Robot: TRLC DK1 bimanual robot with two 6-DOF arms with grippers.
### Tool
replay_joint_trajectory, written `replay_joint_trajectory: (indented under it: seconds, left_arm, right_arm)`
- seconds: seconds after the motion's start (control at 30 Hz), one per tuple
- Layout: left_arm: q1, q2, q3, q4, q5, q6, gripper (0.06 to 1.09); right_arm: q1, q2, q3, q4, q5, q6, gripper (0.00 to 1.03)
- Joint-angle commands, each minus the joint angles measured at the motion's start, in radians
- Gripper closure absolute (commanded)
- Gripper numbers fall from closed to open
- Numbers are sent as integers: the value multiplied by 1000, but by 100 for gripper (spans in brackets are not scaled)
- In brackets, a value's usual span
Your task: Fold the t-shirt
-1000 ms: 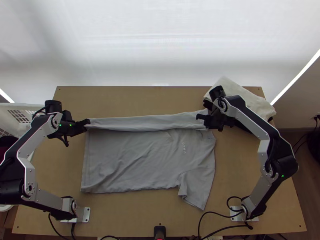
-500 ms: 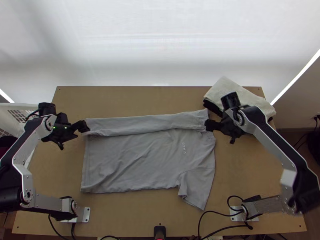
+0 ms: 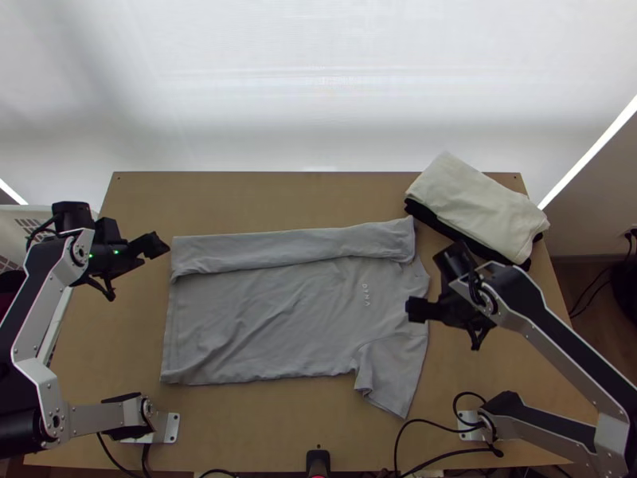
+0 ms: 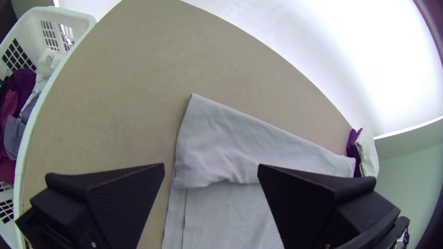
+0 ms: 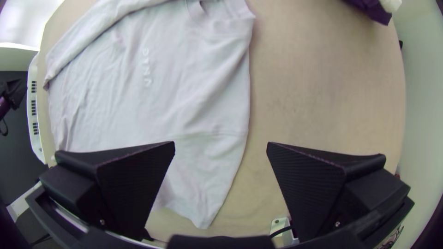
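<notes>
The jaws of both grippers are standing apart, holding nothing: the left gripper (image 4: 211, 164) is hanging beside the hem end, the right gripper (image 5: 221, 142) near the shoulder. The grey t-shirt (image 3: 279, 315) is lying on the table (image 3: 239, 430), its far side folded inward. The second side fold seems due, probably calling for pinching the near edge and sleeve (image 3: 392, 370).

Two robot arms with silver-grey links and black joints, each bent at the elbow. The left arm (image 3: 99, 417) ends in a black two-fingered gripper, the left gripper (image 3: 159, 245), directed inward; the right arm (image 3: 611, 434) ends in a matching right gripper (image 3: 416, 309), also directed inward, lower in the top view. Both pairs of wide, flat fingers (image 4: 124, 203) stand apart.
</notes>
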Motion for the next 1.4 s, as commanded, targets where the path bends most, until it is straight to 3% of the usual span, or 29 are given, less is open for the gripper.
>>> replay_joint_trajectory:
  seconds: [0.0,0.17,0.43,0.53,0.93,1.03,1.37]
  left_arm:
    - [-7,-47,49,-39,11,0,11]
    - [-7,-86,64,-69,20,0,11]
    - [-7,-115,52,-91,20,0,11]
    - [-8,-116,50,-95,20,-2,11]
    - [-11,-122,53,-97,20,-13,11]
    - [-11,-122,55,-97,20,-13,11]
    - [-11,-119,58,-98,19,-13,11]
  right_arm:
    - [0,-57,-117,-24,-68,47,10]
    - [-4,-102,-219,5,-105,47,47]
    - [19,-99,-316,42,-149,53,50]
    - [19,-99,-331,61,-152,49,68]
    - [104,-26,-362,122,-159,46,67]
    - [121,-13,-367,136,-165,49,58]
    - [127,50,-376,196,-171,42,58]
